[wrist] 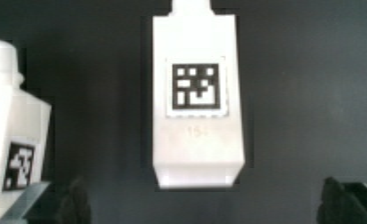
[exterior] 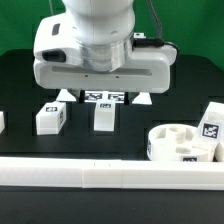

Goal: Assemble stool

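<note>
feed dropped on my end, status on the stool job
Gripper open, empty, over a leg. Seat off to the exterior view's right, one leg fitted, two loose. Another leg close beside the target, could crowd the grasp.

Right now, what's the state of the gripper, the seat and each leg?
gripper: open, empty, fingers either side of the centre leg, not touching it
centre leg: loose on the table, not gripped
side leg: loose on the table, untouched
seat: on the table, hollow side up, one leg fitted
leg in seat: tilted, fitted
</note>
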### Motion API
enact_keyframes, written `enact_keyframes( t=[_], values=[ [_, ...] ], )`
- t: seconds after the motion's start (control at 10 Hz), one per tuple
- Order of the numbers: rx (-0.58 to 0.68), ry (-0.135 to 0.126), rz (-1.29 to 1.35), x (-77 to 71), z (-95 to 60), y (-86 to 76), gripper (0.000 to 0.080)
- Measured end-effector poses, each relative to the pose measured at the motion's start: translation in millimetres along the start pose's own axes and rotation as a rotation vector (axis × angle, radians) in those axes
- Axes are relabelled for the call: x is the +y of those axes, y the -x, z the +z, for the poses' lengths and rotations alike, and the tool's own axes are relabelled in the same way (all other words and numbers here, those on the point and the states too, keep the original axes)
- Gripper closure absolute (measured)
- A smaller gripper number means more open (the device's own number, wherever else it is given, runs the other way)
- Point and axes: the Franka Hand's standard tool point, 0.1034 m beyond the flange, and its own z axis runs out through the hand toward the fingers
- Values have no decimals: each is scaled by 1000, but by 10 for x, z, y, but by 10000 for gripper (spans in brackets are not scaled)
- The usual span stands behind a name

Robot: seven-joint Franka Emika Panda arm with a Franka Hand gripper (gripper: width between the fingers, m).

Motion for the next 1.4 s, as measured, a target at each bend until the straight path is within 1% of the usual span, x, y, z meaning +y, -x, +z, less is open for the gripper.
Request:
enact_keyframes(
  t=[0.2, 0.3, 0.4, 0.5, 0.6, 0.7, 0.8, 0.9, 1.1, 1.2, 1.4],
  values=[
    [-106, 7, 82, 18, 60, 1, 151],
    [-203, 12, 98, 7, 92, 76, 151],
    [-275, 19, 107, 4, 102, 50, 151],
    [-313, 25, 106, 2, 108, 8, 151],
    [-416, 25, 112, 33, 159, 47, 151],
    [-418, 27, 107, 58, 204, -61, 151],
    [-393, 26, 91, 49, 202, -111, 151],
    [-364, 19, 51, 29, 182, -161, 151],
    [-342, 14, 21, 41, 181, -212, 151],
    [-312, 14, 11, 44, 194, -282, 151],
    [-282, 17, 28, 75, 266, -328, 151]
  ],
)
